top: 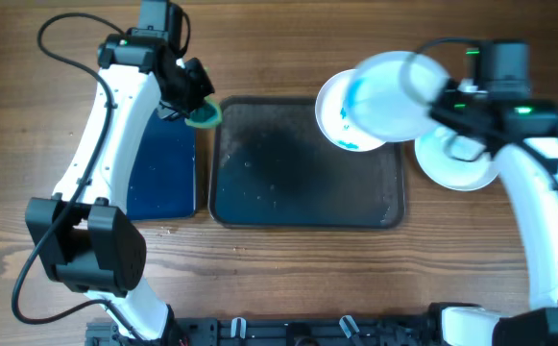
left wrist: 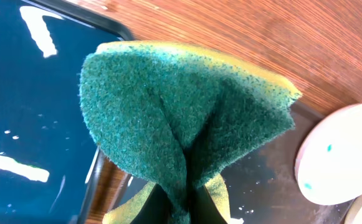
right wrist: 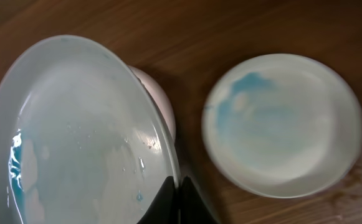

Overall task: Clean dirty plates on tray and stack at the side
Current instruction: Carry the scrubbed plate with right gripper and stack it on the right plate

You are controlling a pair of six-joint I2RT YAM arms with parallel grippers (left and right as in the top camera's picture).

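Three plates in view. Right gripper (top: 440,93) is clamped on the rim of the held plate (top: 389,96), which is raised above the 1 o'clock corner of the dark tray (top: 288,183). From overhead I see a blue smear along that plate's 9 o'clock edge. In the right wrist view the fingers (right wrist: 168,202) meet on the rim at 6 o'clock, and the held plate (right wrist: 75,137) is tilted, wet, and blue at its lower left.

The second plate (top: 334,120) lies under it at the same tray corner, partly overhanging the rim, with blue marks on its face. The left wrist camera catches it at 3 o'clock (left wrist: 339,155) with small blue specks. The right wrist view shows only a sliver (right wrist: 162,99) behind the held plate.

The third plate (top: 451,175) lies flat on the wooden table (top: 451,269) at 3 o'clock off the tray, partly under the right arm. Right wrist view shows it (right wrist: 283,124) well apart from the held one, with a blue smear at its 10 o'clock.

Left gripper (top: 194,106) is pinched shut on the sponge (top: 205,115) at the tray's 10 o'clock corner, between the tray and the blue tray (top: 163,173). On the left wrist camera the sponge (left wrist: 181,118) is folded, green scrub side facing me, with a yellow edge at 12 o'clock.
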